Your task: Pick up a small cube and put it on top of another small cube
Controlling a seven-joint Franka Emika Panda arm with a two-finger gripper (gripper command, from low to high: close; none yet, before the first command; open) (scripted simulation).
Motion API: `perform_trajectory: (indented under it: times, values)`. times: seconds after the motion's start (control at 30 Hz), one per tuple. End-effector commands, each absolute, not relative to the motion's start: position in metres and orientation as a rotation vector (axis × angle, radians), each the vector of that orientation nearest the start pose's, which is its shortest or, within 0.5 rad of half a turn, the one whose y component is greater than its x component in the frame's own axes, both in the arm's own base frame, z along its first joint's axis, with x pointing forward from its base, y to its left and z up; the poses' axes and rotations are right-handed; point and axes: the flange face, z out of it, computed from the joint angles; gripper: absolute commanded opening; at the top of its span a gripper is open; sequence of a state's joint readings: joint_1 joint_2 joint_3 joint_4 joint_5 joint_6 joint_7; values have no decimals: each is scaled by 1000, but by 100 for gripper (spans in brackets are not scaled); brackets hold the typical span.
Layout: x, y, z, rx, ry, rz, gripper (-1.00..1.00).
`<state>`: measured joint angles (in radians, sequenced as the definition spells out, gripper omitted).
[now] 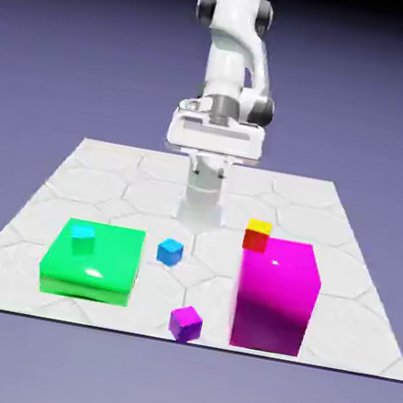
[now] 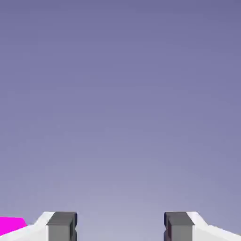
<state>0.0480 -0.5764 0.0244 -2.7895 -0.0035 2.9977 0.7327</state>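
My tool [image 2: 120,227] hangs spread above the pale, hexagon-veined counter [image 1: 178,327], the matte blue cube [image 1: 170,253] sitting between the glossy green slab [image 1: 94,261] and my landmark, the tall, shiny magenta block [image 1: 274,297].

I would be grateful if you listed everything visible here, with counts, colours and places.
small blue cube: one, blue, on the table between the two big blocks
small red cube: one, red with yellow top, at the magenta block's far edge
teal cube: one, teal with cyan top, at the flat block
purple cube: one, purple, near the table's front edge
flat block: one, green, exterior view's left
tall block: one, magenta, exterior view's right
table: one, whitish
arm: one, white
gripper: one, white with grey tips, open
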Motion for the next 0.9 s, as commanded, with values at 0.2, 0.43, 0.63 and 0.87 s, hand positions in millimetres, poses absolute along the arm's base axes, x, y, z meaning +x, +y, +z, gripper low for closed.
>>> perform_trajectory:
  times: [0.2,0.43,0.63,0.87]
  values:
    - [376,140,475,-2757,321,-1012,0]
    - [357,197,456,-2792,108,-1040,0]
    - [337,240,431,-2822,-76,-1048,0]
    - [325,267,377,-2976,-566,-965,0]
